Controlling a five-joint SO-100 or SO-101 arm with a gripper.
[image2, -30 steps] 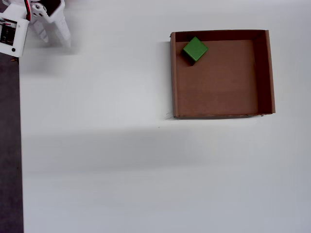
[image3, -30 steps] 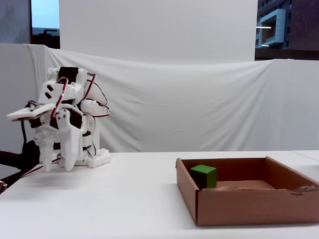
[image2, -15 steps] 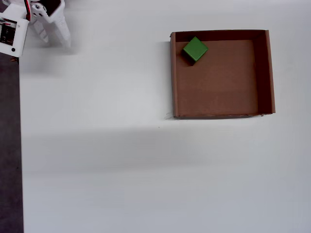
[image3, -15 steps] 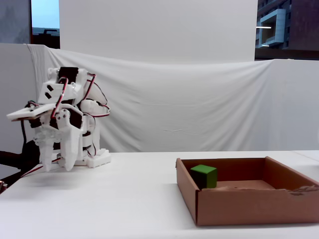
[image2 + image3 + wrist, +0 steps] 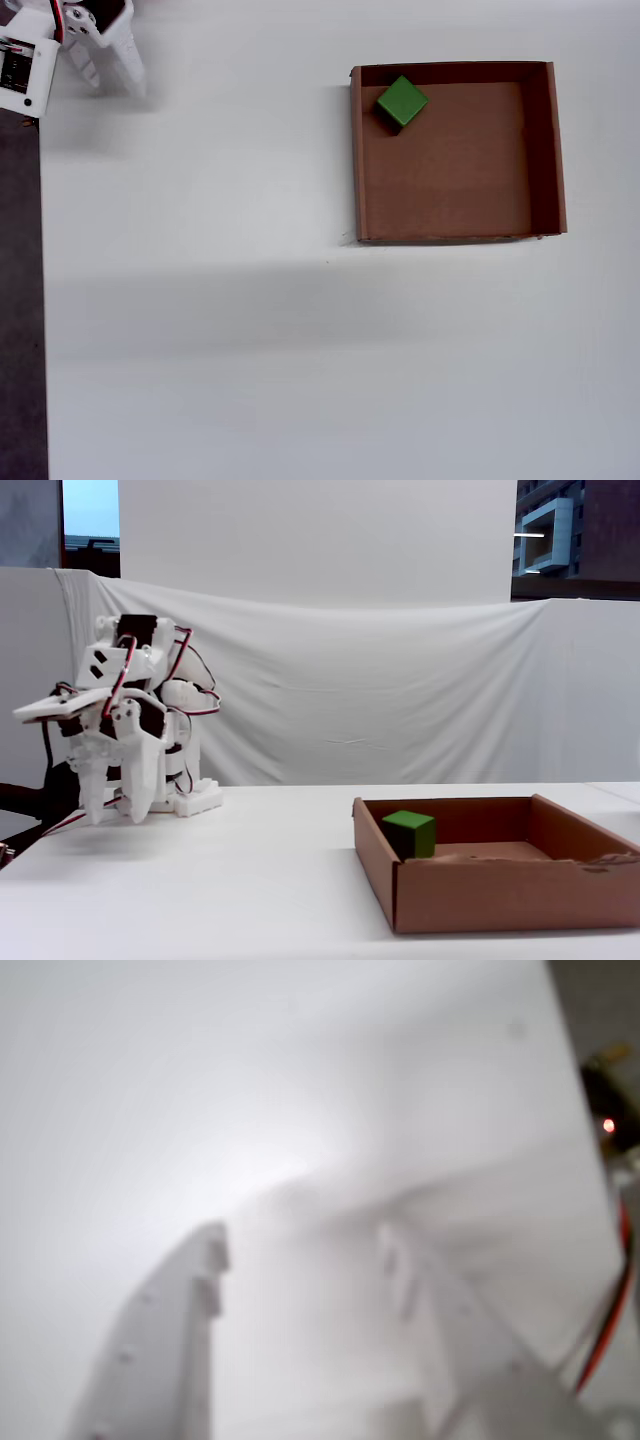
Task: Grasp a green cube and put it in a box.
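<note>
White table (image 5: 250, 330) | green cube (image 5: 402, 100) in box (image 5: 557, 150) | fingers (image 5: 112, 813) apart, empty | no readable writing

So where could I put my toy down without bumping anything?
Lots of room: the white table is bare between the gripper and the box, and all along the near side. Inside the box, most of the floor is free; only the corner by the green cube is taken.
</note>
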